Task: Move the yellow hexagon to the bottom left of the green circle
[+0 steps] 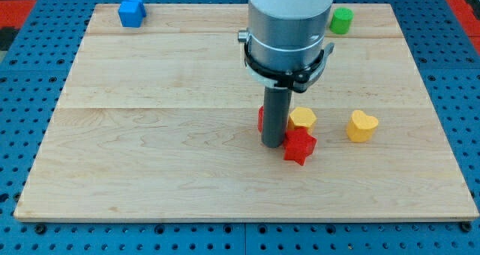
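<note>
my tip (273, 145) beside red star (299, 146) — yellow hexagon (303, 118) just behind

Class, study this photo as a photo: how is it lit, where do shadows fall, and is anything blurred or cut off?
Camera view: even, soft light; faint shadows beneath the yellow hexagon and red star; my tip and blocks sharp; the arm's housing cropped at the view's top, partly hiding the green circle.

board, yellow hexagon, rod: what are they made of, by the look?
Board: pale wood, apparently unvarnished or matte; visible grain and seams between planks.
Yellow hexagon: probably plastic, though painted wood is possible; uniform saturated colour, smooth faces, soft sheen.
Rod: dark and matte, metal or plastic, cannot tell. My tip sits just left of the hexagon, against the red star.
</note>
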